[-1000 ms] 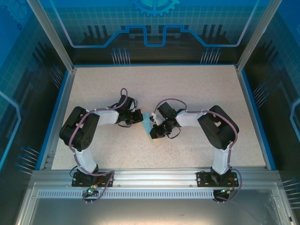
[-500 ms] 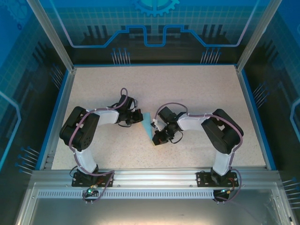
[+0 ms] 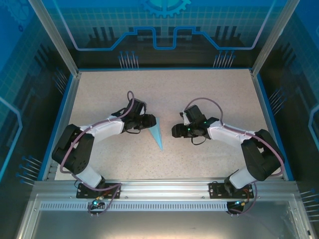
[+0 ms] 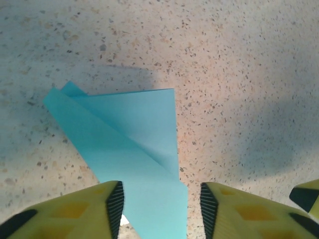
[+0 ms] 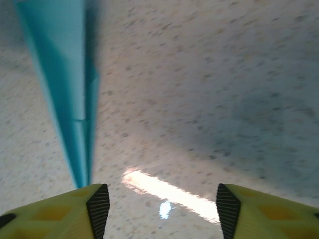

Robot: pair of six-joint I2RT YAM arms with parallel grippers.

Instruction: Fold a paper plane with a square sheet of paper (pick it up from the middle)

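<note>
Pointing nearward, slightly right: paper plane [image 3: 155,132]

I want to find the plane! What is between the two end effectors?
The light-blue paper plane lies between the left end effector and the right end effector. The top view shows it.

1. You're looking at a robotics lab test cell here, the purpose-built kind, not a home or a shop.
2. Two black-and-white robot arms, the left arm [image 3: 75,149] and the right arm [image 3: 259,159], are bolted to an aluminium rail [image 3: 164,188] at the near edge of a speckled tabletop [image 3: 199,94].
3. Aluminium posts [image 3: 52,37] frame the cell. Blue panels [image 3: 164,30] printed with gear and circuit graphics close in the back and sides.
4. Purple cables [image 3: 130,99] run along the arms down to their bases, and a blue rim [image 3: 64,124] borders the tabletop.
</note>
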